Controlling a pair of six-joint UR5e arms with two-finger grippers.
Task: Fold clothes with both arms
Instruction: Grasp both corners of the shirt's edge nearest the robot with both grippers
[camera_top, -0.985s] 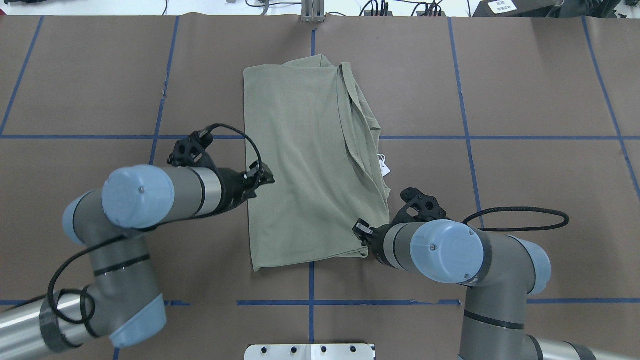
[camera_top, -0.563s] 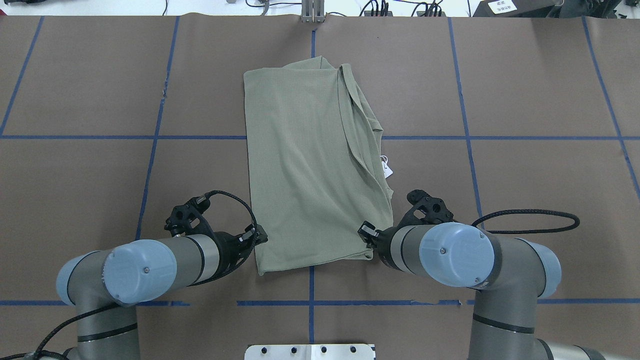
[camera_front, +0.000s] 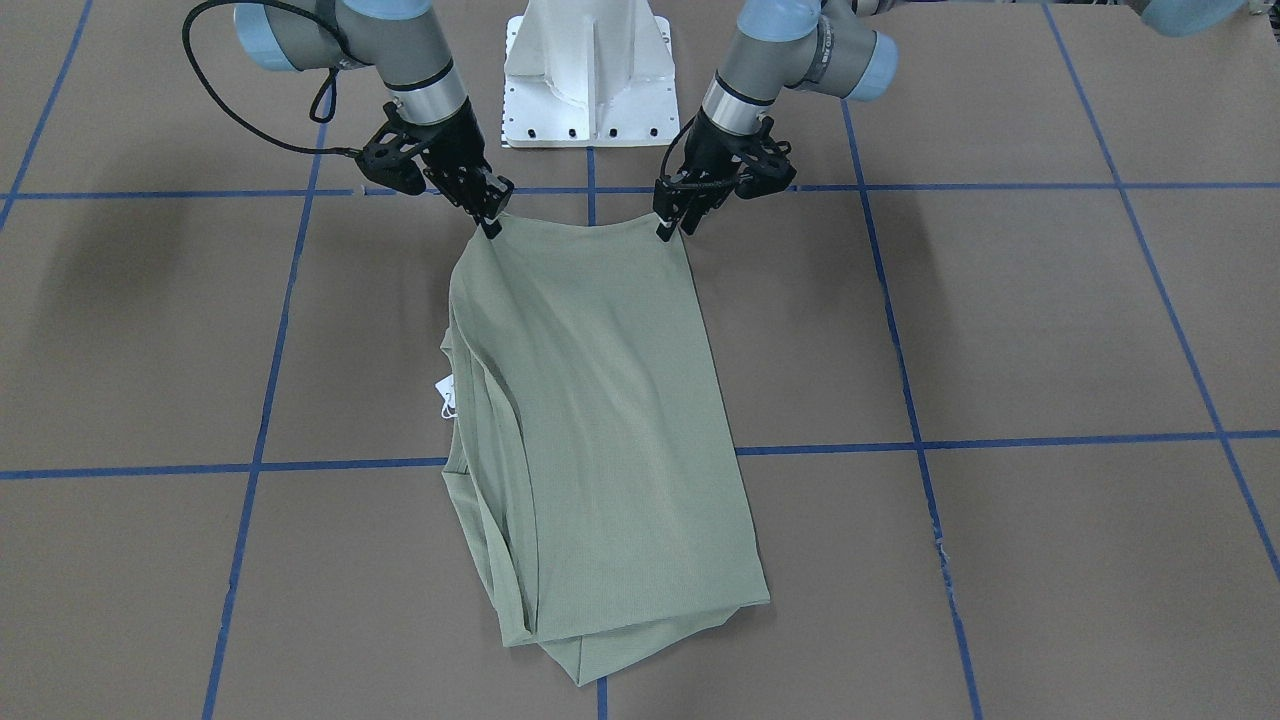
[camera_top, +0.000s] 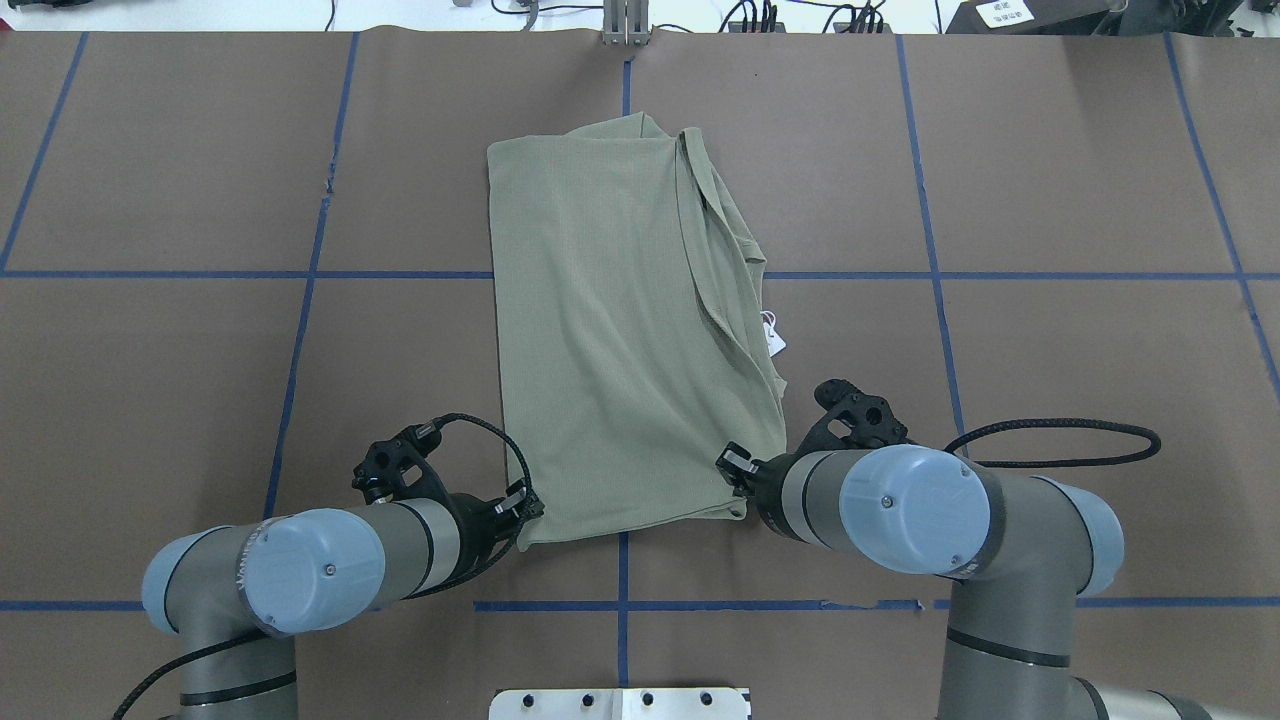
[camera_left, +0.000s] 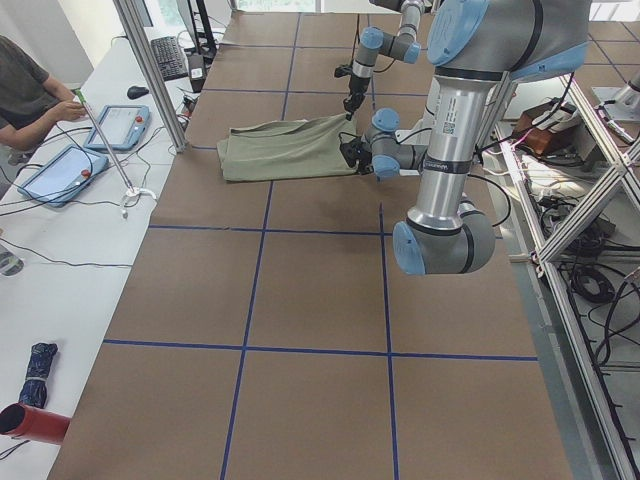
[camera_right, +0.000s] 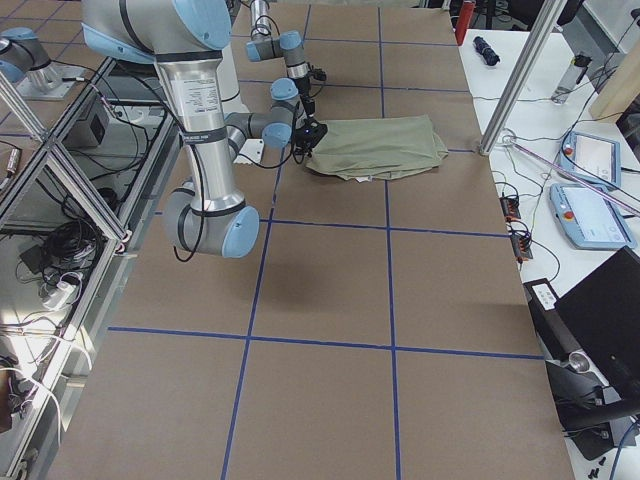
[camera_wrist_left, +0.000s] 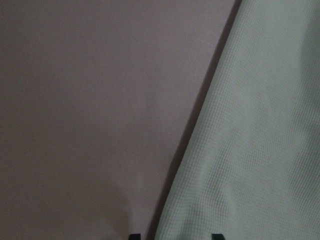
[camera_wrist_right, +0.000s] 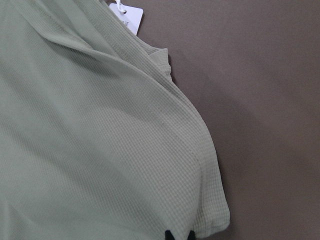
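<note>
Colours noted
We log a sage-green waffle-knit shirt, white paper hang tag, brown blue-gridded table cover.

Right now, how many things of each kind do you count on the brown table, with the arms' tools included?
sage-green knit shirt: 1
white paper hang tag: 1
black two-finger tools, left tool and right tool: 2
Total: 4

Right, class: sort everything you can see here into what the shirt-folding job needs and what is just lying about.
Job: green shirt; left claw, open at one near corner; right claw, shut on the other.
Lying about: white pedestal base; keyboard, tablet and red tube on the side bench.
</note>
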